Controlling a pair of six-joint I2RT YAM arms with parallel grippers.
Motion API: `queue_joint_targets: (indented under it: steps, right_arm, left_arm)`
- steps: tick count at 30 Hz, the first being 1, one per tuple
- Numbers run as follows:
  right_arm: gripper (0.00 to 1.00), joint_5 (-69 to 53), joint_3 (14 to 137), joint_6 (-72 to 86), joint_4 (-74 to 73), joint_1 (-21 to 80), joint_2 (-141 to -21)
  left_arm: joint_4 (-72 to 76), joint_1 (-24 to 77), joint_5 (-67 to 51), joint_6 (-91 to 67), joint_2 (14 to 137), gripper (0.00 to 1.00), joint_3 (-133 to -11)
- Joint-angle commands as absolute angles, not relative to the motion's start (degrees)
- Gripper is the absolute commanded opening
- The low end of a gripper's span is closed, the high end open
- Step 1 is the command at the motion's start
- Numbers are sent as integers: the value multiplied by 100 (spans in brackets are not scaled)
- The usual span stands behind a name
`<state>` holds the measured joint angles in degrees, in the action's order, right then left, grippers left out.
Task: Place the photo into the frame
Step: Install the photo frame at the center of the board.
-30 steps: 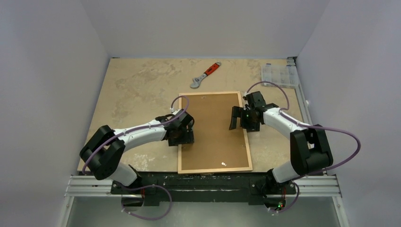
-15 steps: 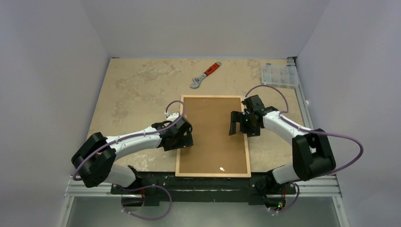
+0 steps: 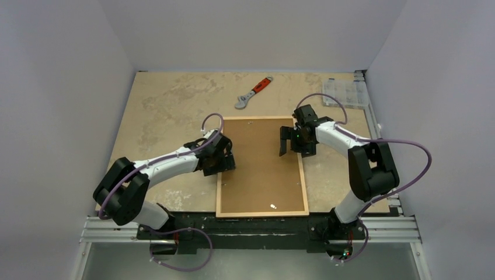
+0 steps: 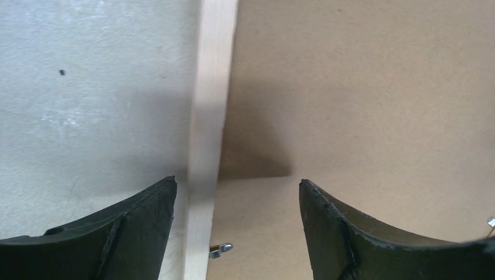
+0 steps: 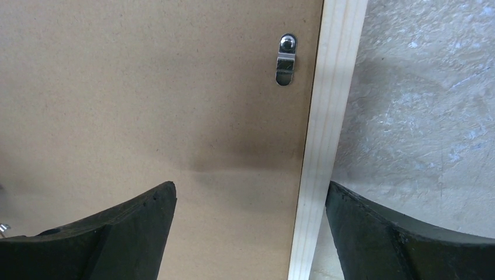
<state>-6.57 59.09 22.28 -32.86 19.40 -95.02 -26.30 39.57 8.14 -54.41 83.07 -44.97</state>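
While the frame point(image 3: 262, 214) lies flat, back upward, in the lower middle of the top view, you have the left gripper point(image 4: 236, 182) over its left strip and the right gripper point(image 5: 251, 185) over its right strip. Both sets of jaws stand apart and hold nothing; each pair straddles its strip, one finger over the backing board point(image 3: 261, 175), the other over the worktop point(image 3: 169, 111).

Photo: not visible in any view. You cannot tell whether it already lies under the board.

Handling, as judgement:
- Frame is thin light wood with glazing, so probably light and stiff, but breakable on the face now turned down. Don't drag or drop it.
- Lying flush, it gives your jaws little to get under. Pinch across a long strip, both sides together, to keep it from twisting.
- Board looks thin, stiff and smooth, with no edge proud of the wood; expect slipping.
- A small metal clip point(image 5: 285, 59) sits on the board just beside the right strip, another point(image 4: 220, 249) at the left strip. Whether they lock the board you cannot tell. Check them before lifting.

Also present: a wrench point(image 3: 253, 92) at upper centre, close behind the frame, and a clear parts box point(image 3: 345, 92) at upper right, well apart from it.
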Motion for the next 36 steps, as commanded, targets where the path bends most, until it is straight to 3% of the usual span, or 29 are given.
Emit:
queue_joint_targets:
  steps: [1, 4, 11, 17, 23, 36]
  right_arm:
    - [95, -872, 5822, 2100, -3365, 2181, -9245]
    - [95, -892, 5602, 2145, -3418, 2445, -9018]
    - [95, -903, 5015, 2263, -3462, 2655, -8396]
    - [98, -457, 5115, 2256, -3525, 2645, -8300]
    - [99, -169, 5722, 2282, -3592, 2496, -8736]
    - [94, 165, 6602, 1961, -3678, 2425, -9981]
  left_arm:
    - [-2493, 4053, 483, -5320, 8242, 72, -4642]
    - [-3064, 4131, 544, -5556, 8060, 67, -4673]
    - [-3897, 4488, 479, -5824, 7775, 67, -4730]
    - [-4529, 4463, 923, -5828, 7694, 80, -4894]
    - [-4152, 4274, 849, -5717, 7534, 84, -4676]
    - [-2831, 3914, 277, -5594, 7725, 82, -3982]
